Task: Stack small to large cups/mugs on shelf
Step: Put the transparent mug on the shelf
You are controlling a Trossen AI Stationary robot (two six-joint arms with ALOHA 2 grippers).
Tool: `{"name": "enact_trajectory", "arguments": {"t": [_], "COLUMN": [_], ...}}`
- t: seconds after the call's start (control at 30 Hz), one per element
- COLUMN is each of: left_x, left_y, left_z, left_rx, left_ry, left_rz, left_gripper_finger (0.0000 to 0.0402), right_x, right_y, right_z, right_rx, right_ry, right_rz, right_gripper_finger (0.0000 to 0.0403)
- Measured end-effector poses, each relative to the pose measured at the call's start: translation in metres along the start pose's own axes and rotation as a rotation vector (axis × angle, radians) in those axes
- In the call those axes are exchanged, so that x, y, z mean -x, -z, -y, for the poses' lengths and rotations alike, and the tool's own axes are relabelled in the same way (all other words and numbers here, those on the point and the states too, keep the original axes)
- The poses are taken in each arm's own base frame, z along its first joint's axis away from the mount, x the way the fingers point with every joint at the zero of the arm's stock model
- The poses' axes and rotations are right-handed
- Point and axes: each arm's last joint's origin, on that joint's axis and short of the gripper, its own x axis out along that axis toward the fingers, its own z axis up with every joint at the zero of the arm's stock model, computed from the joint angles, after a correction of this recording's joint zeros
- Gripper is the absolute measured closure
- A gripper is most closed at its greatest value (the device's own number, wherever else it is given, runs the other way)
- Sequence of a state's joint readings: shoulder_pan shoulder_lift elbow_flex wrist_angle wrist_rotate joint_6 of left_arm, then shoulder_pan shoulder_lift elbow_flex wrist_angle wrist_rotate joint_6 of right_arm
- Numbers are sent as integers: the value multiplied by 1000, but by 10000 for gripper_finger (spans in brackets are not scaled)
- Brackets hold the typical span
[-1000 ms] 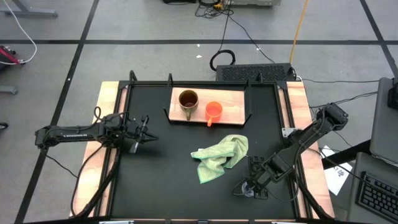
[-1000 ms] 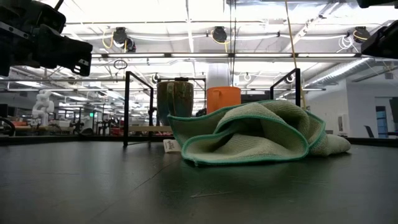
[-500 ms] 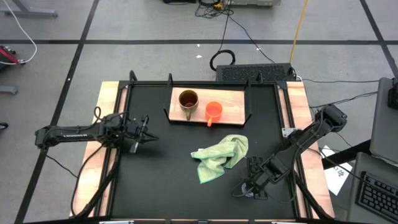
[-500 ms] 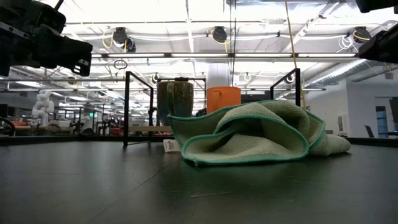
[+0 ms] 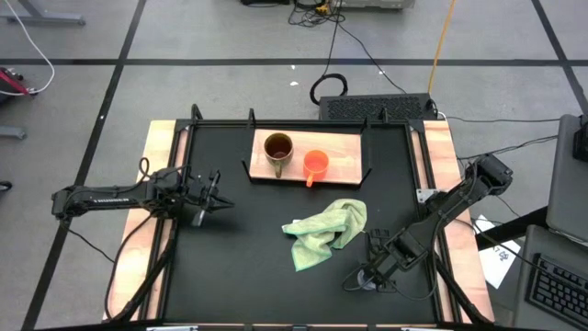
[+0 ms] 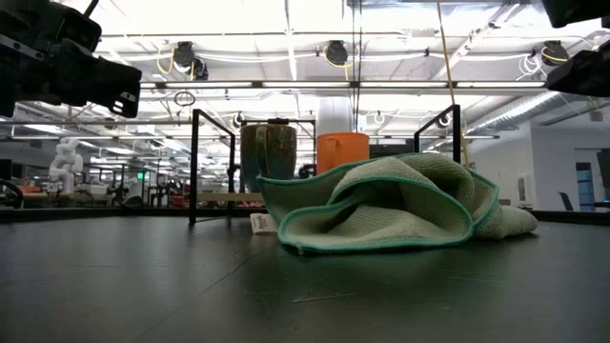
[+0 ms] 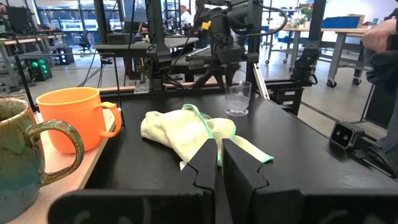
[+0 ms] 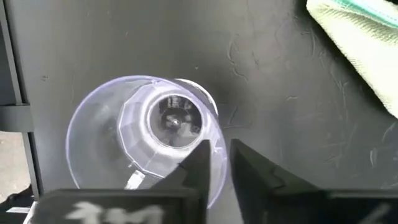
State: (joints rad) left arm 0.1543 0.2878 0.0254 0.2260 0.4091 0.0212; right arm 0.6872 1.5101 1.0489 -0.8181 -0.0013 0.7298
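We have the right gripper (image 8: 216,163) pinched on the rim of the clear glass cup (image 8: 146,134) at the table's near right, ready to lift toward the far shelf (image 5: 344,165), while the left gripper (image 7: 219,163) idles closed at the left.

You had three cups: one brown mug (image 5: 278,149), one orange cup (image 5: 316,165), one clear glass cup (image 7: 237,98). There was one shelf (image 5: 344,158) and one green cloth (image 5: 324,232).

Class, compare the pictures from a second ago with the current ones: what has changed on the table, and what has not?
The right pincer, over the clear glass cup at the table's near right, has narrowed onto the cup's rim. The cup has not lifted. The left pincer, brown mug, orange cup, shelf and green cloth are unchanged.
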Motion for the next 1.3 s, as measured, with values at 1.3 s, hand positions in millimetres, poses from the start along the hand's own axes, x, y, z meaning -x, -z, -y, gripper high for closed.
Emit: {"name": "enact_trajectory", "arguments": {"t": [1.3], "left_x": [0], "left_y": [6], "left_z": [0], "left_rx": [-19], "left_ry": [3], "left_rz": [-62], "left_gripper_finger": [376], "right_x": [37], "right_y": [-31], "right_z": [38], "right_rx": [-57], "right_ry": [-54], "right_rz": [253], "right_gripper_finger": [402]}}
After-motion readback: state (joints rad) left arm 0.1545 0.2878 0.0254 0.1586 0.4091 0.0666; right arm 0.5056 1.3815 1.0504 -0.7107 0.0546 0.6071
